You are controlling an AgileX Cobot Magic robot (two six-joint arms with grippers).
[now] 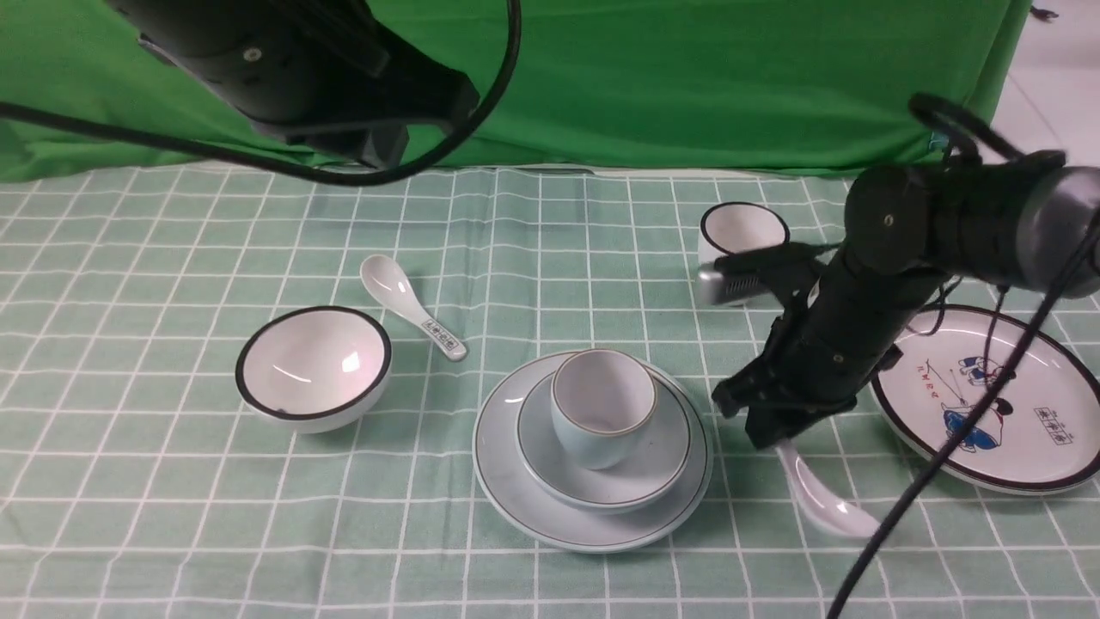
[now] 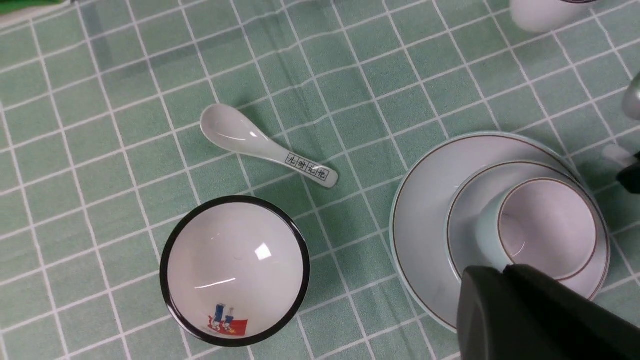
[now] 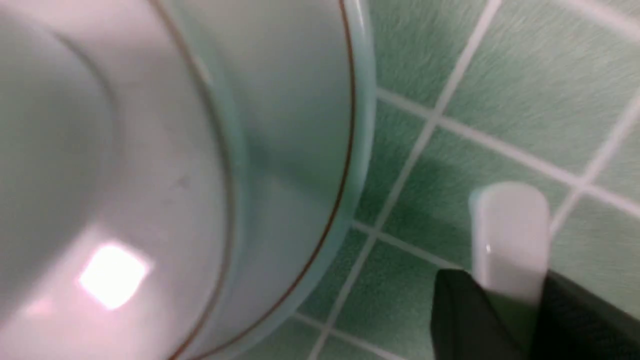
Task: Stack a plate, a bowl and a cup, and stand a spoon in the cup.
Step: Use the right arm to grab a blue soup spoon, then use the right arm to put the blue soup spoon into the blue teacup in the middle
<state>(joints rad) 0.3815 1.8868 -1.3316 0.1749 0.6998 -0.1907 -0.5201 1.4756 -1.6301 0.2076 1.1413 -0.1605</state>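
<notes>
Plate (image 1: 507,481), bowl (image 1: 662,456), cup (image 1: 597,421), spoon (image 1: 825,503): 2 of each.

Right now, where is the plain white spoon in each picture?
Front view: spoon low right, beside the plate.
Left wrist view: only its handle tip, at the frame edge beyond the plate.
Right wrist view: handle held in the right gripper, plate alongside.
Shared landmark: the plate.
</notes>
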